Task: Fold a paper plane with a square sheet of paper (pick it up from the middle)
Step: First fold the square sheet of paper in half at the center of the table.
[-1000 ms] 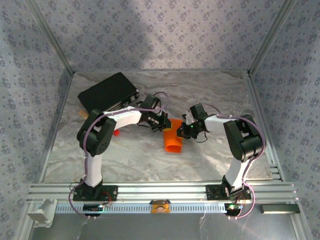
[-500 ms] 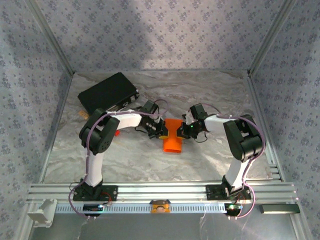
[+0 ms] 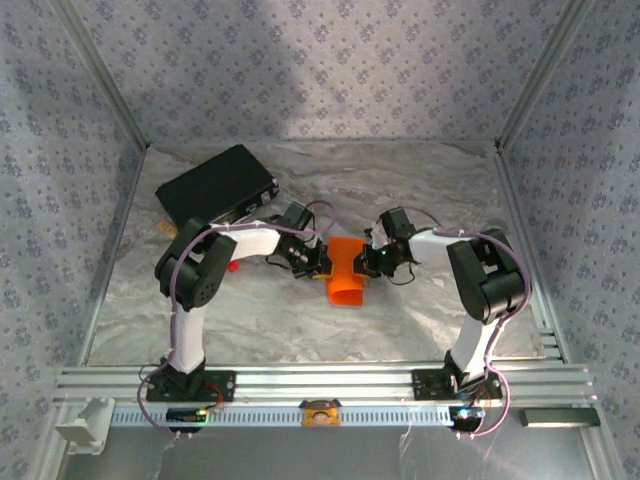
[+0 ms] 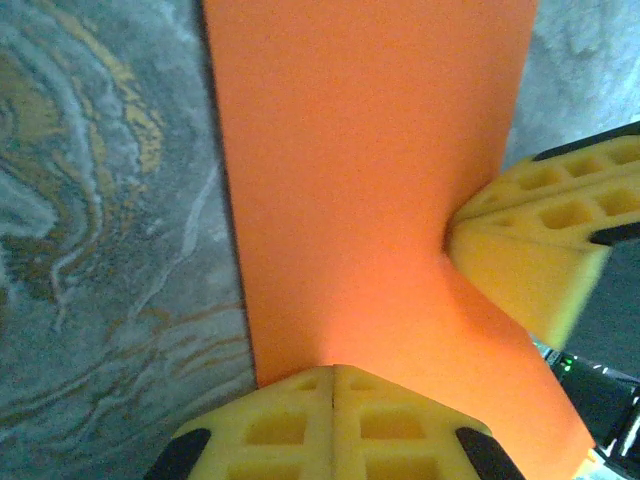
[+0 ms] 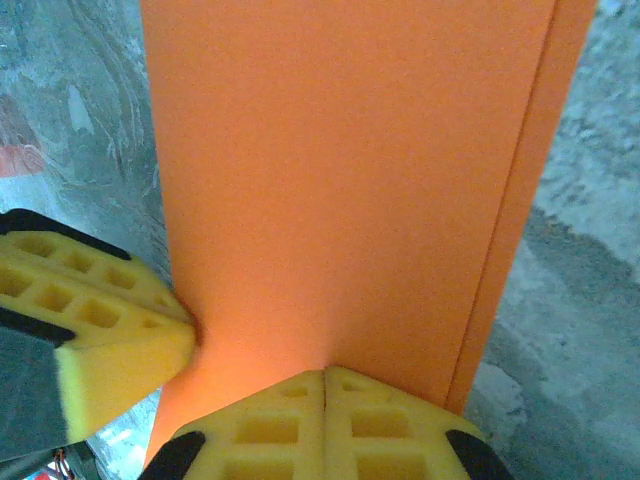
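Orange and folded into a rectangle, the square sheet of paper (image 3: 347,275) lies near the middle of the marbled grey table (image 3: 420,180), between the two arms. The left gripper (image 3: 318,262) meets its left edge with yellow fingers (image 4: 290,430) pressed together, their tips touching the paper and nothing visible between them. The right gripper (image 3: 372,262) meets the opposite edge the same way, its fingers (image 5: 380,420) closed tip to tip against the paper. In the right wrist view a second layer shows along the paper's right side. A black case (image 3: 215,185) sits at the back left, well apart, and a small red block (image 3: 232,266) lies beside the left arm
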`<state>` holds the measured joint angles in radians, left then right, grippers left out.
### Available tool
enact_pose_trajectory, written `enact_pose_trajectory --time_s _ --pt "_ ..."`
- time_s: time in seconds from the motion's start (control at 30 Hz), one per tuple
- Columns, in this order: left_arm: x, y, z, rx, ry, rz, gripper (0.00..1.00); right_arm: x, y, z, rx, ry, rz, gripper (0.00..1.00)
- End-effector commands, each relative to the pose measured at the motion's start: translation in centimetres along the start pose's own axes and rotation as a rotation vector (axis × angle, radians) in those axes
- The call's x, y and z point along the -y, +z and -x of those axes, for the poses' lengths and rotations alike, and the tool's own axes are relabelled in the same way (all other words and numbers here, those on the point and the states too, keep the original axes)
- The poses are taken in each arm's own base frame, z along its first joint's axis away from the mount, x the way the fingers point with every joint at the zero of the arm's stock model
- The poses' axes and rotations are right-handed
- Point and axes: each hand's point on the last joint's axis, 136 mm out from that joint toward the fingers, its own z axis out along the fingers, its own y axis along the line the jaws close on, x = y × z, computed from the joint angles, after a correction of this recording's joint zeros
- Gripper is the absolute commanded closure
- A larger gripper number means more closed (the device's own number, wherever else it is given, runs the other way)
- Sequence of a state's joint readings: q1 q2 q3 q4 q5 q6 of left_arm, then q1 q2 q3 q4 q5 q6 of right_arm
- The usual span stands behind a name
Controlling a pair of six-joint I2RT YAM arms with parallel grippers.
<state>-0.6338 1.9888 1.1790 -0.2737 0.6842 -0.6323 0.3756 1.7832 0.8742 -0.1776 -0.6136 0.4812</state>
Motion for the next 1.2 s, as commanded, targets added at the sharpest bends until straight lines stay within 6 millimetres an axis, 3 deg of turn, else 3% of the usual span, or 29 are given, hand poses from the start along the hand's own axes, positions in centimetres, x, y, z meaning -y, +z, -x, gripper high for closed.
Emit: enact_pose_trajectory --time_s 0.0,0.2,0.53,0.7,0.93,1.1,1.17 --pt "2.4 -1.7 0.0 0.024 0.013 -0.061 1.00 3.4 0.8 -2.7 -0.084 0.069 -0.132 1.00" --pt "2.9 -0.4 -1.2 -0.028 -0.001 -0.122 1.00 3.3 0.8 -2.7 -0.084 0.068 -0.134 1.00" --pt "-2.4 1.6 -4.0 -0.076 -0.051 -0.023 1.00 3.5 0.8 -2.8 -0.086 0.073 -0.137 1.00" --pt "-4.6 1.4 -4.6 -0.058 -0.050 0.066 1.00 3.4 0.8 -2.7 -0.085 0.070 -0.134 1.00" --pt "0.7 -1.1 -2.8 0.052 -0.008 -0.026 1.00 3.3 0.8 -2.7 -0.084 0.068 -0.132 1.00" --pt "3.1 -1.4 -2.5 0.054 -0.006 -0.124 1.00 3.4 0.7 -2.8 -0.085 0.069 -0.135 1.00" --pt "2.8 -1.0 -2.9 0.032 -0.008 -0.128 1.00 3.3 0.7 -2.7 -0.083 0.068 -0.136 1.00"
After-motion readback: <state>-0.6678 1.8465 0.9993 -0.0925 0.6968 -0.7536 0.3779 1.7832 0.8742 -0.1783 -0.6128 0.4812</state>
